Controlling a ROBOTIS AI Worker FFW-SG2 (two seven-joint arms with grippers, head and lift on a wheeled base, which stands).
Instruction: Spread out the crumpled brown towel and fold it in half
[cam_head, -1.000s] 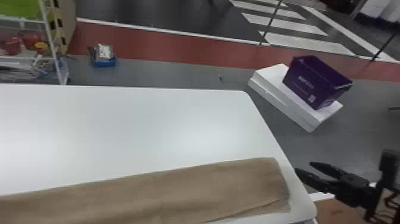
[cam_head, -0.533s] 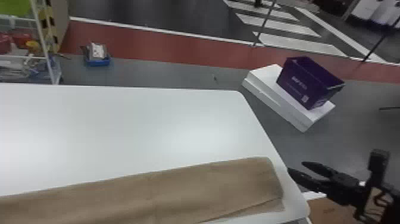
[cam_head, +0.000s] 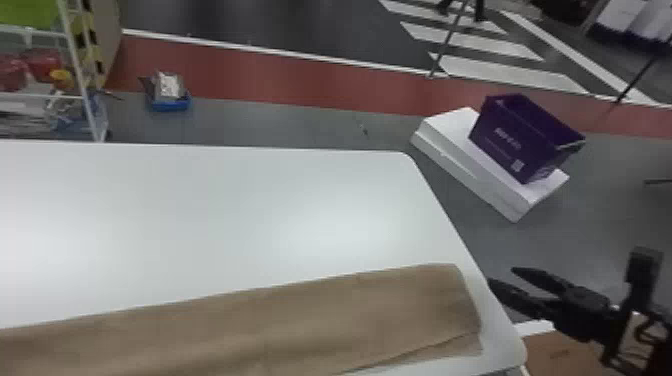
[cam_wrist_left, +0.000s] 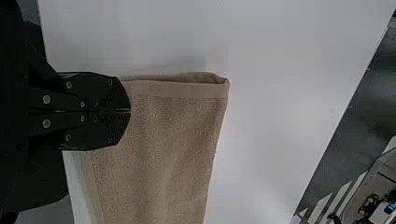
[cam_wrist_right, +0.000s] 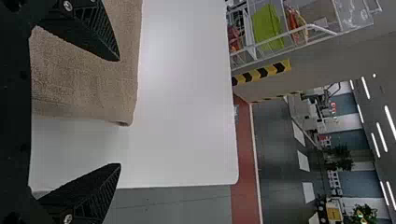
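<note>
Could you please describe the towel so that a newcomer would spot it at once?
Find the big white table. Along its near side lies the towel, a long, flat brown strip of cloth whose right end comes close to the table's right edge. Unlike the brown surface past the table's near right corner, it lies on the tabletop and has a nubby weave.

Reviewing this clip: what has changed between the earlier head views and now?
Only the framing visibly: the table, towel, purple box and right tool sit together slightly further left than at first, probably camera sway. I see no grasp or release. The towel stays a long strip, the right tool open beside the table's right edge.
</note>
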